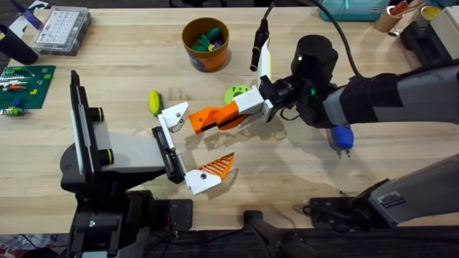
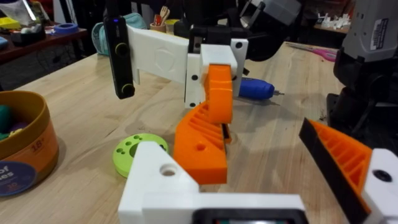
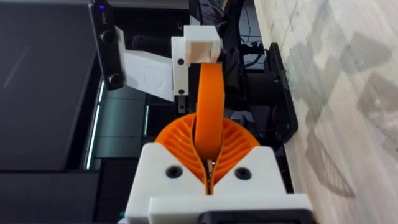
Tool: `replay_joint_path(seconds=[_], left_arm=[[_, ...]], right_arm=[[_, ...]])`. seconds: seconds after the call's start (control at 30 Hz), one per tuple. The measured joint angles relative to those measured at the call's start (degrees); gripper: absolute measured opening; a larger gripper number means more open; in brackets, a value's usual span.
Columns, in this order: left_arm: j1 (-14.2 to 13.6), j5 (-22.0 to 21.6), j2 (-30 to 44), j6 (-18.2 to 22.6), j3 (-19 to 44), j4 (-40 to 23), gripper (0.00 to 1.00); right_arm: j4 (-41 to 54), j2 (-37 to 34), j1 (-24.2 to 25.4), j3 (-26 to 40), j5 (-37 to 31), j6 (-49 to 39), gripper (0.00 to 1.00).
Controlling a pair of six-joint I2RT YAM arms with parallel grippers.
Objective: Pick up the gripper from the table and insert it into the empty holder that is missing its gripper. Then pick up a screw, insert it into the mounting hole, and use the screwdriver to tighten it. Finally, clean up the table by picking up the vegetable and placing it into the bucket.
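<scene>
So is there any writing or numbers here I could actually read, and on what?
"18": on the bucket; the rest of its label is too blurred to read.
Sticker on the right arm: too small to read.
Markings on the clear box: too small to read.

— Where's the right arm from where you stand?

— Its grey and black links come in from three o'clock, raised well above the table, wrist pointing toward nine. The right gripper [image 1: 231,117], white with orange ribbed pads [image 3: 231,144], is clamped on the plain orange tapered plastic finger [image 1: 209,117].

— And the left?

— Down at seven o'clock, its black links folded near the base. The left gripper [image 1: 188,147] points toward three, one side an empty white bracket [image 1: 173,115].
</scene>
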State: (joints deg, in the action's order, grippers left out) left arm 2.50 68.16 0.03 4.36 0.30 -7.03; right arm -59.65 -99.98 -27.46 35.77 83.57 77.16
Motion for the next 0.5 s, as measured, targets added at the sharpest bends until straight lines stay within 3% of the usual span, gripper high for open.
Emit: replay_joint_path(seconds=[0.5], left_arm=[[0.0, -0.02, 0.0, -0.04, 0.0, 0.15, 0.986]], right_arm=[[-1.39, 0.0, 0.0, -0.02, 0.07, -0.01, 0.015]])
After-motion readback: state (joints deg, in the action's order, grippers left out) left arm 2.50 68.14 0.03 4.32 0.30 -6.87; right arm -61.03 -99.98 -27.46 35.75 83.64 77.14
